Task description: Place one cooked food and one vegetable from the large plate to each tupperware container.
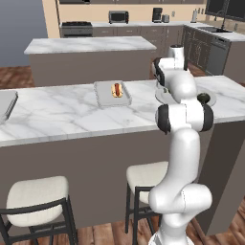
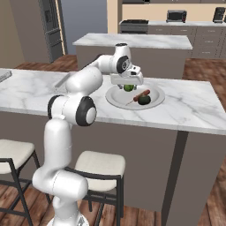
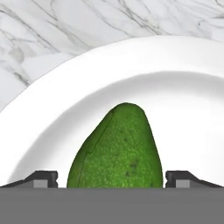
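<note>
Marbled worktop (image 2: 190,110) is carrying the large plate (image 3: 183,78), where a pebbly green avocado (image 3: 118,148) is lying, narrow end pointing away between the wide-open, empty tool (image 3: 111,178).

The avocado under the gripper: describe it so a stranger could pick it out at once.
On the marble counter sits the large plate. Three foods lie on it; under the open gripper is the avocado, brighter green than the dark one beside the skewered sausage.
</note>
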{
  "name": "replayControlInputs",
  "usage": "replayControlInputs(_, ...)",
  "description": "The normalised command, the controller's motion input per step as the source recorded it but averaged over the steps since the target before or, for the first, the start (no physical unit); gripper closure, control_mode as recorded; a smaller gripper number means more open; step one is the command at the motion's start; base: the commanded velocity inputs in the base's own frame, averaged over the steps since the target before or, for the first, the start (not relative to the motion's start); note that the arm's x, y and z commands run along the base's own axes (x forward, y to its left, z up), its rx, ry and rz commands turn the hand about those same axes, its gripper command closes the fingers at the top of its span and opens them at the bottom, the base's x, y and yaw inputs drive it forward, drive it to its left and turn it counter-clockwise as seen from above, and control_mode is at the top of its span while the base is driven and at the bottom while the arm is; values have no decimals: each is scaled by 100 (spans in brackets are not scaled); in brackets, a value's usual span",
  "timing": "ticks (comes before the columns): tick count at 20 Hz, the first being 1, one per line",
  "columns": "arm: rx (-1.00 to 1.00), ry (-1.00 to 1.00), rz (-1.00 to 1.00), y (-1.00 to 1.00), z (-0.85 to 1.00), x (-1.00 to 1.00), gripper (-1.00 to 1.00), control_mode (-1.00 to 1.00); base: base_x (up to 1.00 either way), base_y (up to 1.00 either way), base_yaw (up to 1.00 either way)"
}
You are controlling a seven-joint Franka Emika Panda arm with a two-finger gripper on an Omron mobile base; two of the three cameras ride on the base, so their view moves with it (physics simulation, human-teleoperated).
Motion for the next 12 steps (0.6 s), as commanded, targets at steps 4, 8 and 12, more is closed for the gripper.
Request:
replayControlInputs(4,1,0,0,0,-10,-1,100,-100,0,0,0)
replayControlInputs(8,1,0,0,0,-5,-11,100,-100,0,0,0)
replayControlInputs(12,0,-4,0,9,6,-24,100,-100,0,0,0)
